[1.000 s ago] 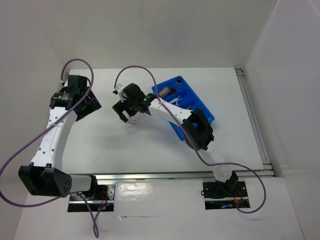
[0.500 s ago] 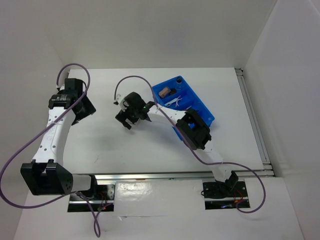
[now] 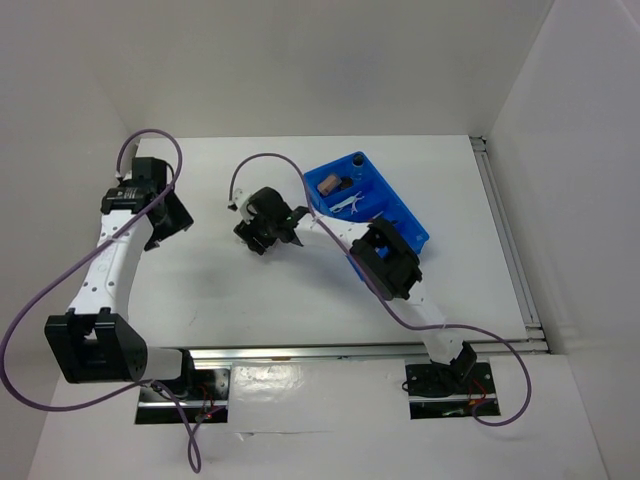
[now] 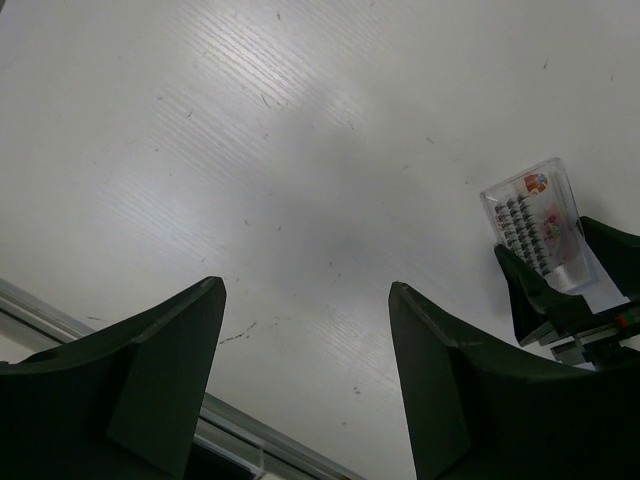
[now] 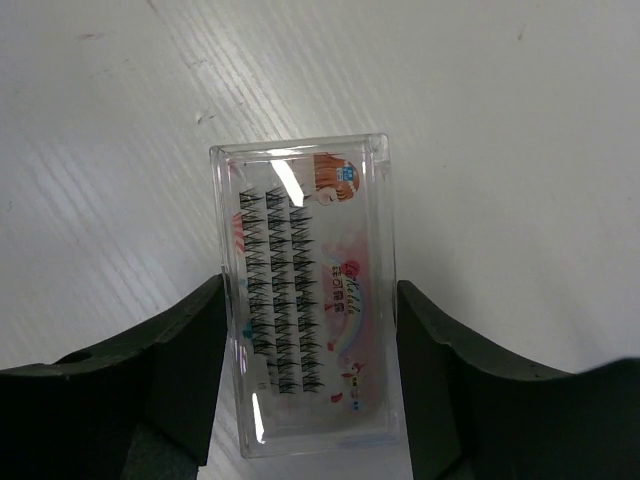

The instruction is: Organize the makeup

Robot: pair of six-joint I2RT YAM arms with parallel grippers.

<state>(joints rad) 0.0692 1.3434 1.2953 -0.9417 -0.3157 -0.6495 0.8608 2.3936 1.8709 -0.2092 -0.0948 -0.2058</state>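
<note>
A flat clear packet (image 5: 300, 230) of false lashes with red print lies on the white table. My right gripper (image 5: 310, 288) stands over it, its two dark fingers pressed against the packet's long sides. The left wrist view shows the same packet (image 4: 538, 230) sticking out from between those fingers (image 4: 535, 295). From above, the right gripper (image 3: 262, 238) covers the packet, left of the blue tray (image 3: 408, 228). A tan bottle (image 3: 328, 185) and a thin white piece (image 3: 350, 203) lie in the tray. My left gripper (image 4: 305, 290) is open over bare table at the left (image 3: 170, 215).
The blue tray sits at the table's right centre, partly under the right arm's elbow (image 3: 385, 262). A metal rail (image 4: 60, 325) runs along the table edge under the left gripper. White walls close in the table at the back and on both sides.
My right gripper has come down around the packet and closed on its sides. The left arm has moved slightly left, down and to the front.
</note>
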